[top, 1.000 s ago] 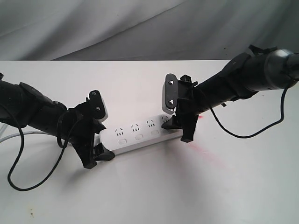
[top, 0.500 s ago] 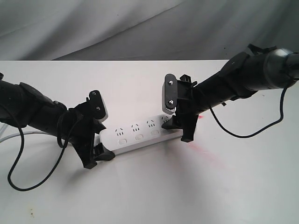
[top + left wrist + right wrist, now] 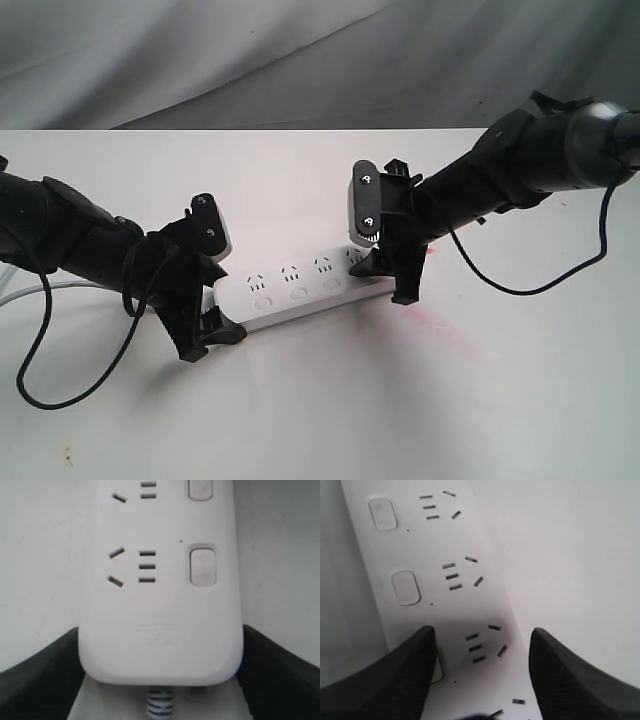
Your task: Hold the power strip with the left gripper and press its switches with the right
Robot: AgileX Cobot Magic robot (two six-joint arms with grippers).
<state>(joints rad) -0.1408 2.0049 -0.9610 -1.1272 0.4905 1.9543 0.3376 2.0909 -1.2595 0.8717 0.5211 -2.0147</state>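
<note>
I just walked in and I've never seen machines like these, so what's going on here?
Two robot arms are working on a white power strip lying on a table. The left claw grips the strip's cord end from both sides, steadying it. The right claw, open, is down over the opposite end, with one finger partly covering a switch. Whether it is actually pressing can't be told.

R gripper point(image 3: 481, 642) sat w/ jaws wide apart over strip point(image 3: 435, 545); two switches point(image 3: 406, 587) showed clear, a third half hidden behind one finger point(image 3: 395, 680); white table point(image 3: 570, 555) alongside
</note>
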